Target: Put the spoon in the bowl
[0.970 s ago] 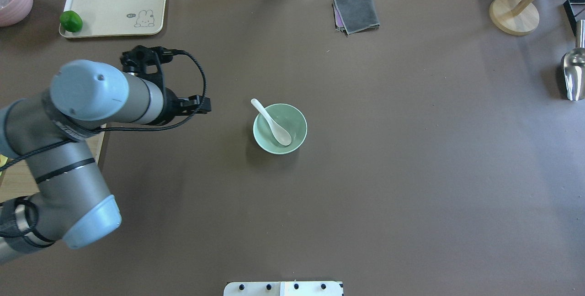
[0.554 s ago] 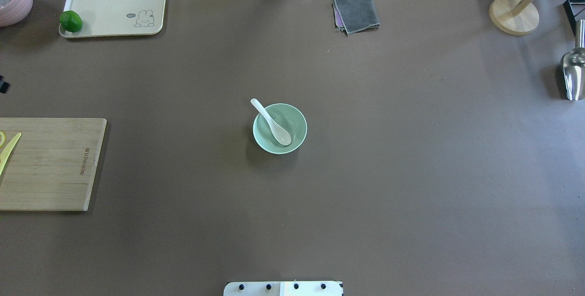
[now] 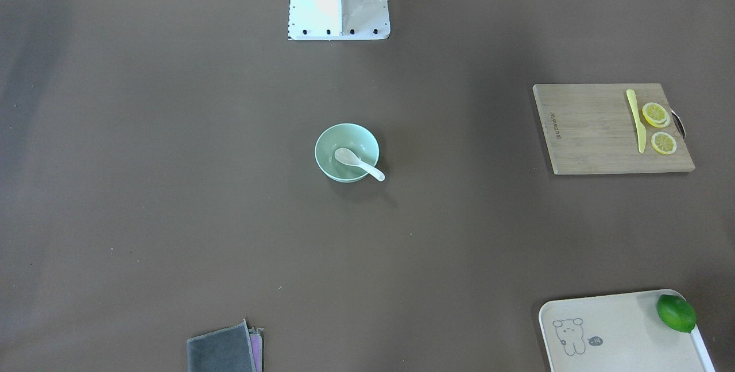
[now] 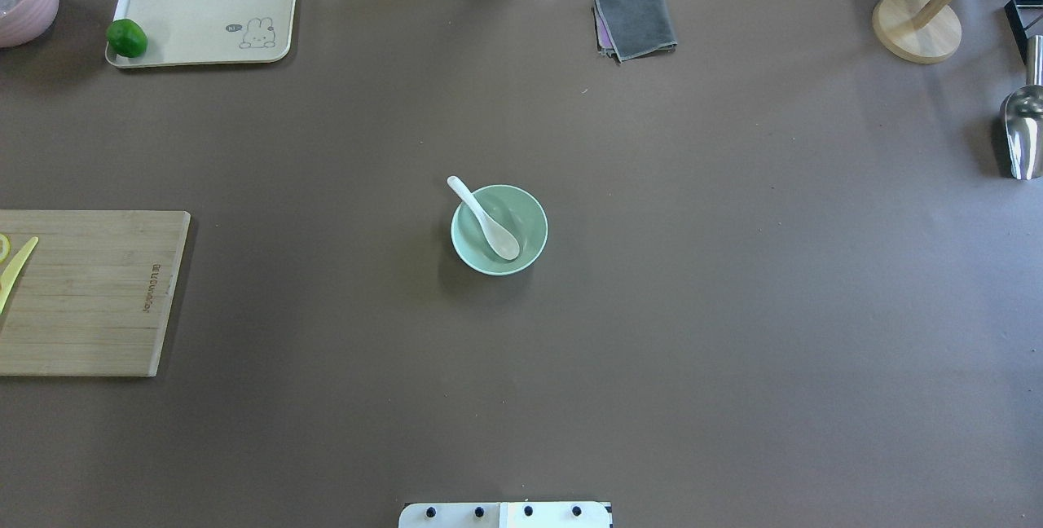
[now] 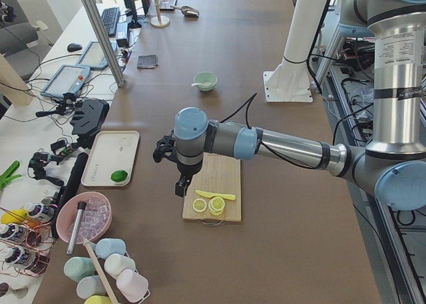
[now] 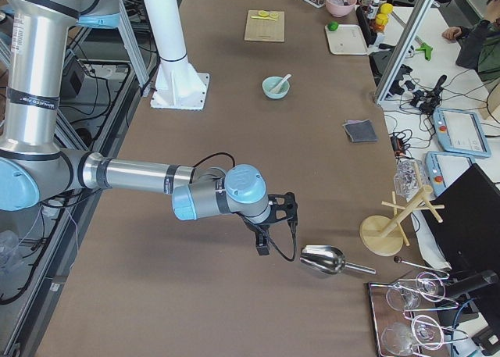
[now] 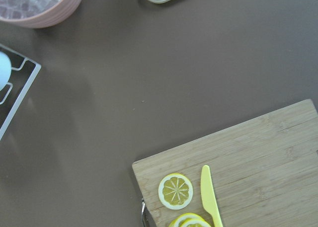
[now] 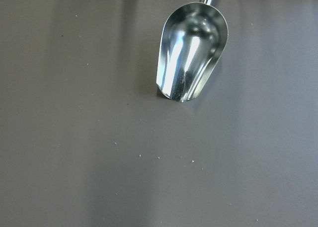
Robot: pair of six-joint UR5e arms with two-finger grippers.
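While both arms hang out toward opposite ends of the table (image 4: 733, 308), the spoon (image 4: 486, 222) lies in the bowl (image 4: 531, 218) at the table's middle, well apart from either gripper. Its white scoop rests on the bowl's floor, and its handle leans on the rim and sticks out past it, pointing away from the robot and toward its left. The bowl stands upright on the brown surface with nothing else beside it. The left gripper (image 5: 178, 184) shows only in the exterior left view, where it hangs above the table just beside the handle end of the cutting board (image 4: 90, 292); whether its fingers are spread or closed cannot be told, and nothing is seen in them. On that board lie a slim yellow knife (image 3: 634, 119) and lemon slices (image 3: 655, 114), which the left wrist camera looks down on, with a pink bowl (image 7: 44, 6) at its upper corner. The right gripper (image 6: 264, 246) shows only in the exterior right view, hanging near a metal scoop (image 8: 191, 58) that lies on the table; its finger spacing cannot be told either. Farther from the robot, a cream tray (image 4: 204, 11) carries a lime (image 4: 126, 37) at its edge, and a folded grey cloth (image 4: 635, 23) lies flat.
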